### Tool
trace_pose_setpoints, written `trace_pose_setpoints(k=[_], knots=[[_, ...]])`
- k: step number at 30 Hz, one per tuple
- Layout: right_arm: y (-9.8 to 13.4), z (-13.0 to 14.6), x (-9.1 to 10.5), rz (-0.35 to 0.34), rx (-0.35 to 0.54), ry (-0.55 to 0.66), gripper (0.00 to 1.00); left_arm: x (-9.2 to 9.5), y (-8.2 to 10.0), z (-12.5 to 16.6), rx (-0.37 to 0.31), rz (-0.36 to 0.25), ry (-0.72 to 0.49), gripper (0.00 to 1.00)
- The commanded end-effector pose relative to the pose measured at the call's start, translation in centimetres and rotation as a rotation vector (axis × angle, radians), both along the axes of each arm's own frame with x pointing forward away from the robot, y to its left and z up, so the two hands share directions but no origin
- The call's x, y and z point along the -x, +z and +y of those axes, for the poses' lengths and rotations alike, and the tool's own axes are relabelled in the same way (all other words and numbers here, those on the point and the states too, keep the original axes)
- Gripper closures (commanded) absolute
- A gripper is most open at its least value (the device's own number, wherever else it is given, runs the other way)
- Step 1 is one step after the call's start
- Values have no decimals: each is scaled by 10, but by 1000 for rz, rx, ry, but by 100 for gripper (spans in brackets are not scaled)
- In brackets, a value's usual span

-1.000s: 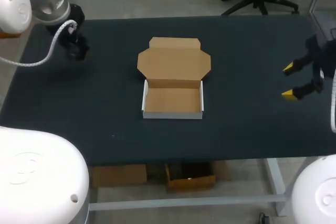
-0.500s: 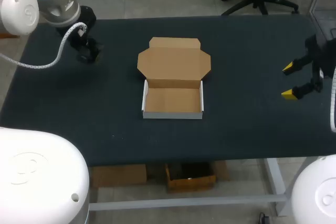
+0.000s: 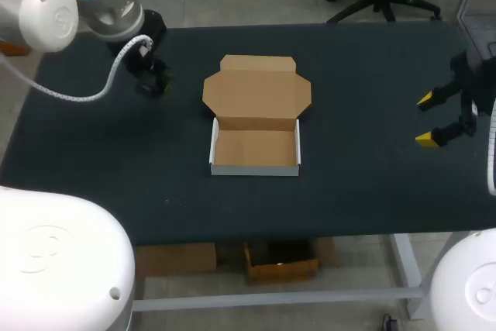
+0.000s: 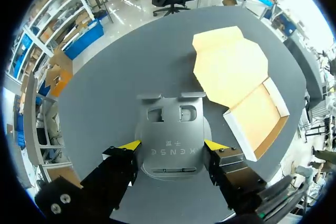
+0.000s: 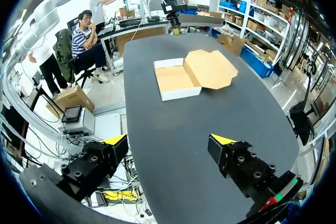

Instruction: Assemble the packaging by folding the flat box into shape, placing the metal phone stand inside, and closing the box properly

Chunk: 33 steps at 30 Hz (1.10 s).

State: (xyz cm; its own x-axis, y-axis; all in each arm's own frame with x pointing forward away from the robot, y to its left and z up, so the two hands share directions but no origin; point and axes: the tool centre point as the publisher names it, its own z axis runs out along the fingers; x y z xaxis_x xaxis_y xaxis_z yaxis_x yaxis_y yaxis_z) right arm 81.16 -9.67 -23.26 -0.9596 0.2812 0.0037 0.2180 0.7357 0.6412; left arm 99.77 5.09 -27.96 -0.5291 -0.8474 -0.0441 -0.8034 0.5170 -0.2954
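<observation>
Gripping metal phone stand point(image 4: 172, 127) from both sides, left end effector point(image 4: 172, 145).

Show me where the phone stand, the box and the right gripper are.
phone stand point(image 4: 173, 142): left wrist view, middle of its grey plate.
box point(image 3: 256, 94): head view, on the open lid.
right gripper point(image 3: 425, 119): head view, midway between its yellow tips.

Your left tool point(image 4: 172, 146) has the grey metal phone stand point(image 4: 170, 124) between its yellow-tipped fingers, one touching each side. Farther off to the right, the open box point(image 4: 257, 116) lies on the dark worktop point(image 4: 115, 66), lid laid flat.
</observation>
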Motion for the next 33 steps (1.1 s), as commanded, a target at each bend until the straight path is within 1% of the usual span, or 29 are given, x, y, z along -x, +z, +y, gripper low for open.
trace_pose_setpoints(k=[1, 8, 10, 15, 25, 31, 33], knots=[[0, 0, 1, -2, -1, 0, 0, 12, 1, -18, -33, -16, 0, 100], [0, 0, 1, -2, -1, 0, 0, 18, -13, -47, -36, 16, -22, 100], [0, 0, 1, -2, -1, 0, 0, 20, -17, -55, -24, 36, -32, 100], [0, 0, 1, -2, -1, 0, 0, 26, -23, -77, -13, 50, -41, 100], [0, 0, 1, -2, -1, 0, 0, 50, -31, -120, -6, 69, -73, 100], [0, 0, 1, -2, -1, 0, 0, 63, -40, -143, -18, 80, -83, 100], [0, 0, 1, -2, -1, 0, 0, 66, -43, -150, -21, 94, -87, 100]])
